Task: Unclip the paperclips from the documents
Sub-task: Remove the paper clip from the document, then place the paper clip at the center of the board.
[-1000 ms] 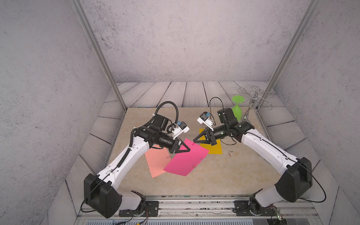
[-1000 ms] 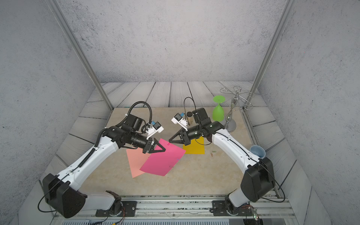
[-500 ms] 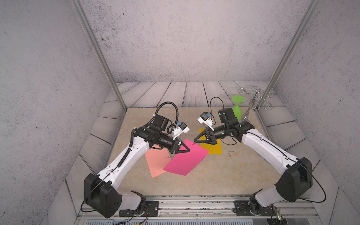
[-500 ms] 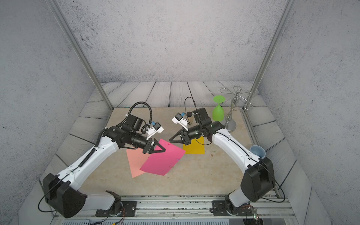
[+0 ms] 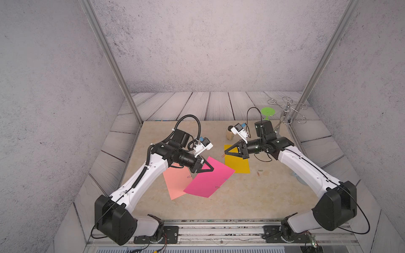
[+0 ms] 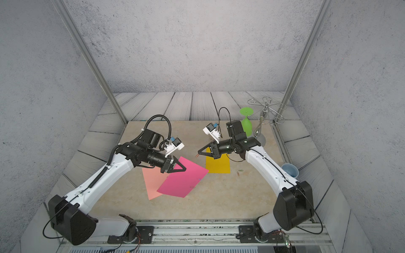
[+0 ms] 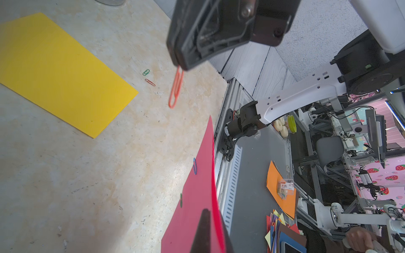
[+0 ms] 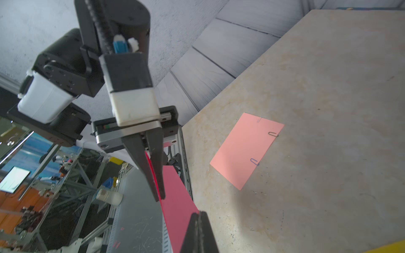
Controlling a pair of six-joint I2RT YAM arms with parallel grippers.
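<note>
right claw (image 5: 225, 152) pinched shut on orange wire paperclip (image 7: 176, 87), which dangles long axis down, clear of magenta paper sheet (image 5: 210, 181). left claw (image 5: 212, 169) clamped on that sheet's back corner, lifting it off beige counter (image 5: 241, 197). we reckon drop spot = loose clips (image 7: 150, 82) beside yellow paper sheet (image 5: 237, 165), right arm's side, path looks open. blue clip (image 7: 194, 166) and green clip (image 7: 181, 200) sit on magenta edge facing right claw.

Matt magenta paper sheet (image 5: 210, 180), thin orange wire paperclip (image 7: 175, 92), smooth mottled tabletop (image 5: 241, 197), perhaps stone.
</note>
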